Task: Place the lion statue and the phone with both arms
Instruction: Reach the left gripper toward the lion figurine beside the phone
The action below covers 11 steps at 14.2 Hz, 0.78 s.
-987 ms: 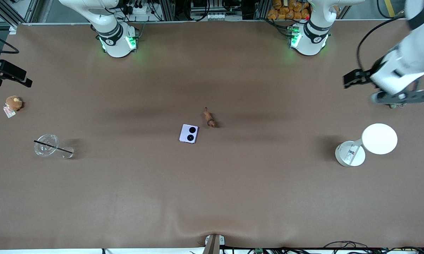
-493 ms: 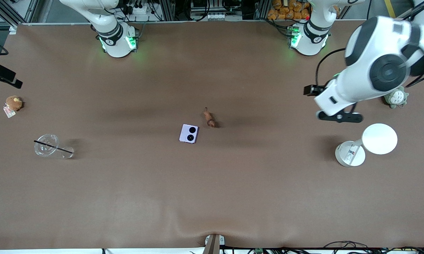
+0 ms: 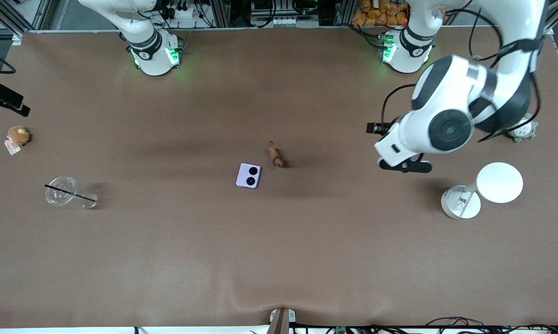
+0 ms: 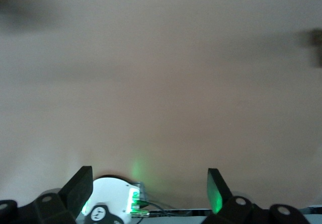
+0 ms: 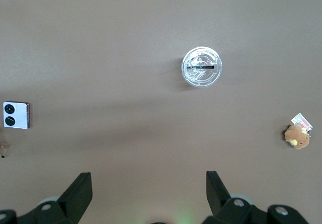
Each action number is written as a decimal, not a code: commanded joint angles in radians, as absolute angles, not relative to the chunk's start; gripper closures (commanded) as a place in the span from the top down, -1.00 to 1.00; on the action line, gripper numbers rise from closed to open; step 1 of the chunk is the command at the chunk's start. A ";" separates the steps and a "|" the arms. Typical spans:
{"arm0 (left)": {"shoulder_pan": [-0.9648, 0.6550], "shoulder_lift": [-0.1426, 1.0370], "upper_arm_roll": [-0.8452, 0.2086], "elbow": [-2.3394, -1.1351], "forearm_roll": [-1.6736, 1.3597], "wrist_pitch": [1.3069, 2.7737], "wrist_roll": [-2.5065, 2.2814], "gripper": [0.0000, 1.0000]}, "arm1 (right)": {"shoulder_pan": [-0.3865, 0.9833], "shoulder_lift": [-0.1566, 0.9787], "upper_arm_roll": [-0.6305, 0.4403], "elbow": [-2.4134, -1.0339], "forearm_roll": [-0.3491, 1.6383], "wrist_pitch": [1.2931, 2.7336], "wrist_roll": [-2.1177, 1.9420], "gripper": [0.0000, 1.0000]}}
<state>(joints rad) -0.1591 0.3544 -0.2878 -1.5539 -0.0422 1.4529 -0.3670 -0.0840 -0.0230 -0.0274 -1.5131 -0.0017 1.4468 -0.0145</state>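
The lion statue (image 3: pixel 275 156), a tiny reddish-brown figurine, lies on the brown table near its middle. Beside it, slightly nearer the front camera, lies the lavender phone (image 3: pixel 249 176) with two black camera circles up; the right wrist view shows the phone (image 5: pixel 16 115) too. My left gripper (image 3: pixel 403 165) hangs over bare table between the statue and a white stand, and in its wrist view the left gripper (image 4: pixel 149 186) is open and empty. My right gripper (image 5: pixel 149 189) is open and empty, high over the right arm's end of the table.
A clear cup with a black straw (image 3: pixel 61 190) and a brown plush with a tag (image 3: pixel 18 135) sit at the right arm's end. A white round stand (image 3: pixel 499 182) with its base (image 3: pixel 461 202) and a grey-green plush (image 3: pixel 521 130) sit at the left arm's end.
The left arm has swung from the table's end toward the middle, uncovering the grey-green plush. The statue and phone have not moved. The right hand has barely shifted.
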 commanded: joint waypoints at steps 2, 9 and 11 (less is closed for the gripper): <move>-0.241 0.449 -0.285 -1.466 -0.060 1.504 -0.523 1.00 | -0.078 -0.020 -0.028 -1.502 -0.018 1.447 -0.020 1.00; -0.354 0.532 -0.285 -1.466 -0.057 1.681 -0.705 1.00 | -0.075 -0.012 -0.026 -1.502 -0.017 1.445 -0.020 1.00; -0.396 0.548 -0.284 -1.466 -0.052 1.747 -0.773 1.00 | -0.075 -0.011 -0.026 -1.502 -0.017 1.447 -0.020 1.00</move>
<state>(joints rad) -0.3566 0.5247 -0.2905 -1.4936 -0.0447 1.7086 -0.7101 -0.0819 -0.0183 -0.0254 -1.5131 -0.0018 1.4468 -0.0146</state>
